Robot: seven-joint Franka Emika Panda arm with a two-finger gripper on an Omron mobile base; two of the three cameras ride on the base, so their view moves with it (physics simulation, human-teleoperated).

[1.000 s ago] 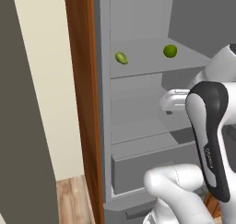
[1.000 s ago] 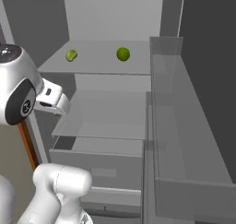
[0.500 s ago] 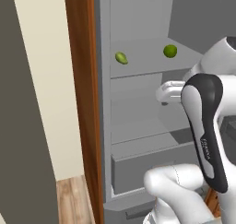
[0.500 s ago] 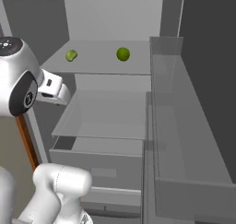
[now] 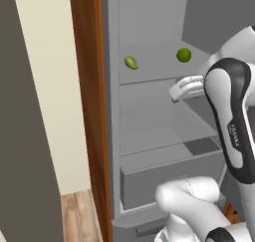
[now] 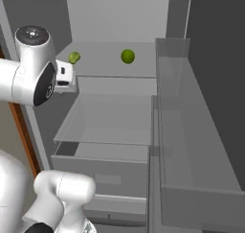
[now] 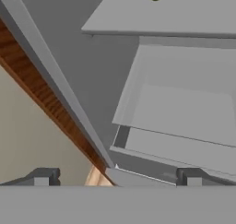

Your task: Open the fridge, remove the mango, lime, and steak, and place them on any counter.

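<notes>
The fridge (image 5: 149,136) stood open before me, its grey shelves bare except for the upper one. On that shelf, to the left, lay the mango (image 5: 131,62), a small yellow-green oval. I judged it light and firm, with smooth skin that might slip, so I meant to take it across its narrow middle, not by the pointed ends. To its right, well apart on the same shelf, sat the lime (image 5: 184,55), round and bright green. I reckoned it light and hard, likely to roll if nudged, so a pinch straight across its widest part seemed best. I could not find the steak in any view. My claw (image 7: 115,178) was spread wide and empty, below the level of the fruit shelf, toward the fridge's left wall. Pale lettering ran down my dark forearm (image 5: 230,121), too blurred to read.
</notes>
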